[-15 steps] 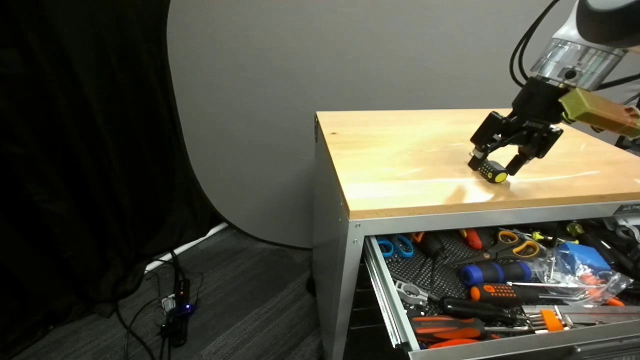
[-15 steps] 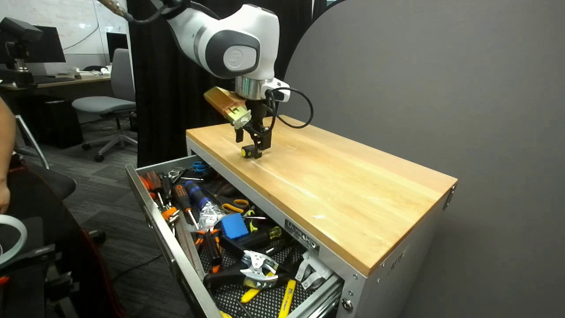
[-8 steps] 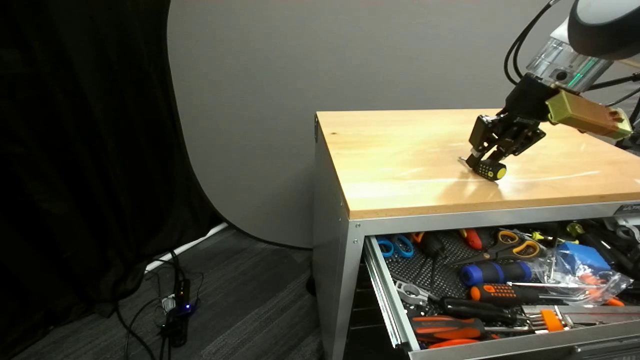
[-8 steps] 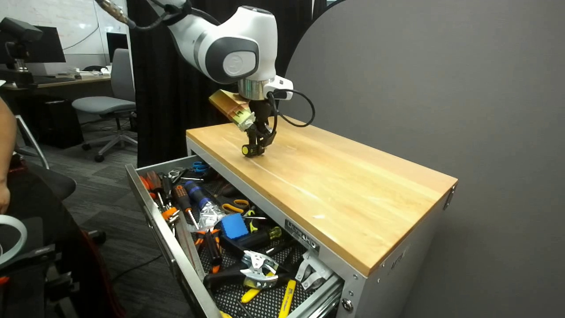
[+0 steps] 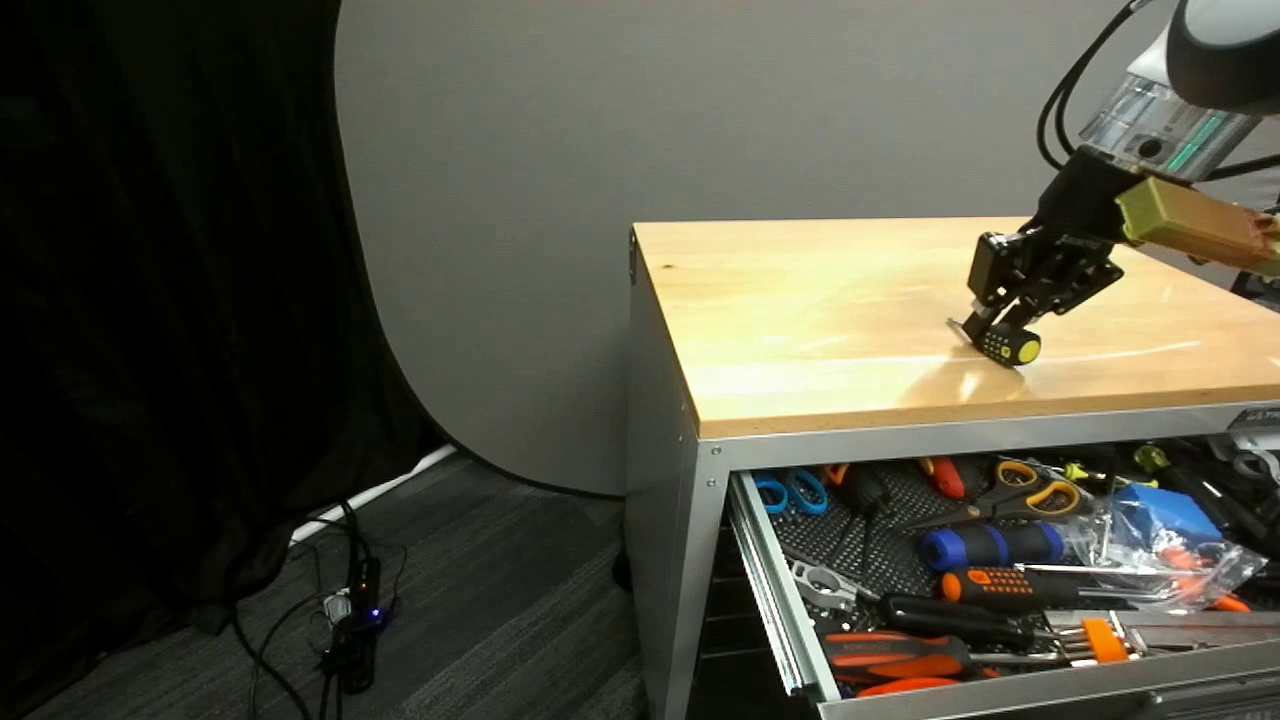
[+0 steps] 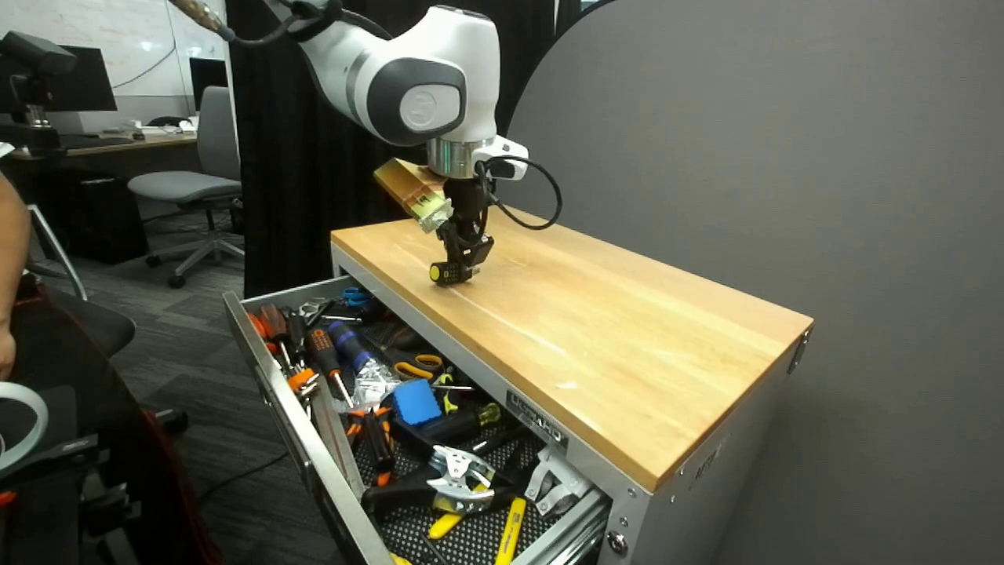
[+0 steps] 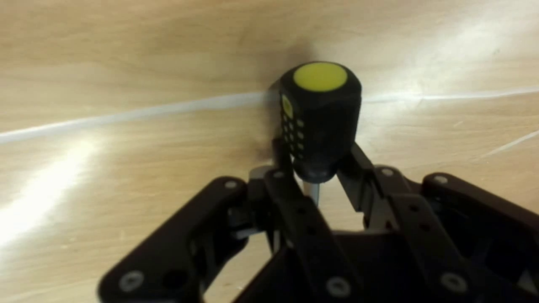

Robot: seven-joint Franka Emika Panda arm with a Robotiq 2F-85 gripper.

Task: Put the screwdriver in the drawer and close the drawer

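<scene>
The screwdriver [image 5: 1010, 344], stubby with a black and yellow handle, is at the wooden top in both exterior views. My gripper [image 6: 460, 264] has closed round its handle from above. In the wrist view the screwdriver [image 7: 322, 113] points its yellow end cap away from the gripper [image 7: 318, 158], whose fingers press against both sides of the handle. A short piece of metal shaft shows below it. Whether the tool touches the wood I cannot tell. The topmost drawer [image 5: 1100, 673] of the grey cabinet stands pulled out below the top's front edge, its rim [image 6: 292, 412] facing outward.
Many tools fill the drawer: scissors [image 5: 1010, 490], a blue-black handle [image 5: 992, 546], a blue block [image 6: 416, 402] and a metal clamp [image 6: 461, 475] among them. The wooden top [image 6: 612, 345] overhangs the drawer's back part. A person's arm [image 6: 9, 275] shows at the far left.
The fingers, wide apart a second ago, have come together on the screwdriver's handle. Over the last half second gripper and screwdriver have shifted together, slightly to the right in an exterior view.
</scene>
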